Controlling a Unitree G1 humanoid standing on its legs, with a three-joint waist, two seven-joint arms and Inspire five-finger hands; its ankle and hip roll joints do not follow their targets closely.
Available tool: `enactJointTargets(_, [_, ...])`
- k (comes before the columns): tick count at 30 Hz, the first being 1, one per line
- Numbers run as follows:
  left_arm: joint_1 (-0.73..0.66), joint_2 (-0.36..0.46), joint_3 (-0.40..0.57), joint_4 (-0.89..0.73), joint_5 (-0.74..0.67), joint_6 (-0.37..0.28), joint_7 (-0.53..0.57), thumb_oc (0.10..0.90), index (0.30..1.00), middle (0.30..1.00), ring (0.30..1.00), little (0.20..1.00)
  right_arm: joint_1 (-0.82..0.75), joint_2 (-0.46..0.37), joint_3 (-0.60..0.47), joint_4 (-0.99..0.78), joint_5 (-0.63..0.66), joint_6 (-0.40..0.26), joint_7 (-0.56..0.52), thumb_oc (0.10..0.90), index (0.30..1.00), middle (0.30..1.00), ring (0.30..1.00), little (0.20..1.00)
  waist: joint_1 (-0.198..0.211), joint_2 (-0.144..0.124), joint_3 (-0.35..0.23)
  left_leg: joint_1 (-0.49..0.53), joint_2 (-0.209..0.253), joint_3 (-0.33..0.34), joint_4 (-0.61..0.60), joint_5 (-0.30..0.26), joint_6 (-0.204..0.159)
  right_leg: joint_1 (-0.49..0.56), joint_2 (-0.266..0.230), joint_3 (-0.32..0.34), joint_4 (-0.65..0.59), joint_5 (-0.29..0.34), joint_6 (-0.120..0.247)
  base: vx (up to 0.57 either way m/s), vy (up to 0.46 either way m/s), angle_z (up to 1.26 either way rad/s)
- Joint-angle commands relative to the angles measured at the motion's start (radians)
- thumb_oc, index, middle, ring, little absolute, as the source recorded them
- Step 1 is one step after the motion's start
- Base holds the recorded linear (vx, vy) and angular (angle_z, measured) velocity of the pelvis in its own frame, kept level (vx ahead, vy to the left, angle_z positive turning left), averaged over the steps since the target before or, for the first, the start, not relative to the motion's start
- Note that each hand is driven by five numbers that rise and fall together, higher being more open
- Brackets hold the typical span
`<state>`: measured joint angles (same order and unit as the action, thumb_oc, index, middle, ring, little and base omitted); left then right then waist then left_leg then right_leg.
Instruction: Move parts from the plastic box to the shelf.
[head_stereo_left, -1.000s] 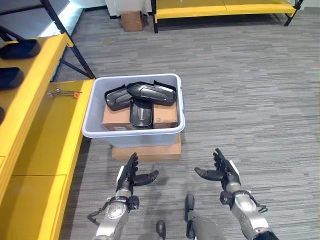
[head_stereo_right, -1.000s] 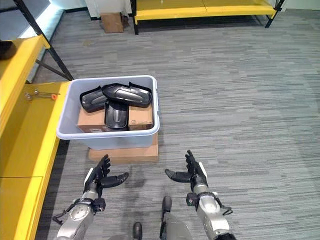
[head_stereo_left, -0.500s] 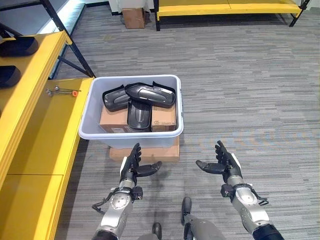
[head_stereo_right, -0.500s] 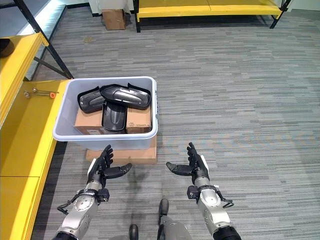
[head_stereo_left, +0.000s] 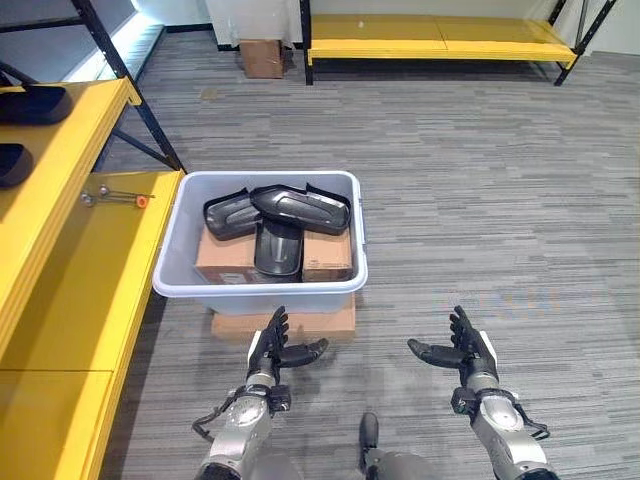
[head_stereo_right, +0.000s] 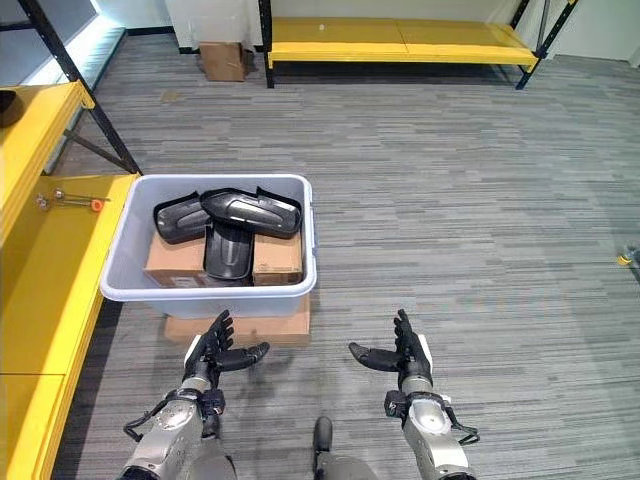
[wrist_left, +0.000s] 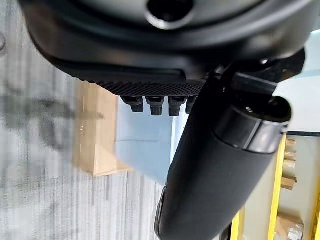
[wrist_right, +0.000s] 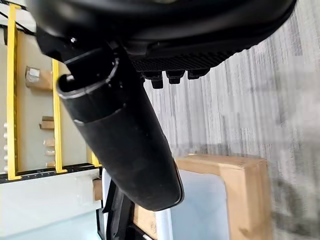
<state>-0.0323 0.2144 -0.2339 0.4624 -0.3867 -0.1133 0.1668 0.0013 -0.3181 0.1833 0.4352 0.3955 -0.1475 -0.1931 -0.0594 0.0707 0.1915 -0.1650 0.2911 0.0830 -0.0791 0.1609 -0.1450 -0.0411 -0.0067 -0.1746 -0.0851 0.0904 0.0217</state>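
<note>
2 hands, left hand (head_stereo_left: 277, 350) and right hand (head_stereo_left: 462, 352), open, empty, short of plastic box (head_stereo_left: 259, 288); parts (head_stereo_left: 298, 208) likely rigid, light, smooth; grip narrow ends.

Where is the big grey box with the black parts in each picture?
Left eye view: the plastic box sits left of centre, beside the yellow shelf.
Right eye view: the box is again left of centre.
Left wrist view: a pale wall of it past the fingers.
Right wrist view: its pale wall at the bottom.
Shared landmark: the flat cardboard box under it.
</note>
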Motion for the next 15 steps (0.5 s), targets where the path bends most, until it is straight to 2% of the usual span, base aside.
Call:
enactJointTargets(1, [-0.024,0.076,0.046,-0.137,0.004,-0.112,0.018,0.9,1.0,1.0,1.0,1.0,-0.06,0.025,0.01,-0.092,0.009,-0.088,0.008,0.9,1.0,1.0,1.0,1.0,0.026,-0.059,-0.036,0.036,-0.042,0.02,0.015,0.001,0.001,0.13,-0.182,0.077,-0.002,-0.118,0.147,0.13,0.236,-0.06])
enactJointTargets(7, [-0.017,0.102,0.075,-0.133,-0.001,-0.111,0.035,0.9,1.0,1.0,1.0,1.0,-0.06,0.059,0.034,-0.091,0.003,-0.07,0.027,0.9,1.0,1.0,1.0,1.0,0.043,-0.104,-0.05,0.008,-0.109,0.085,0.106,-0.085,0.05,0.1,-0.287,0.081,0.016,-0.064,0.192,0.06,0.19,-0.09])
enactJointTargets(15, [-0.018,0.107,0.054,-0.148,0.006,-0.107,0.023,0.9,1.0,1.0,1.0,1.0,-0.029,0.06,0.031,-0.108,-0.008,-0.064,0.038,0.9,1.0,1.0,1.0,1.0,0.033,-0.128,-0.06,-0.054,-0.134,0.072,0.205,-0.141,0.066,0.096,-0.321,0.05,0.028,-0.03,0.208,0.04,0.061,-0.02])
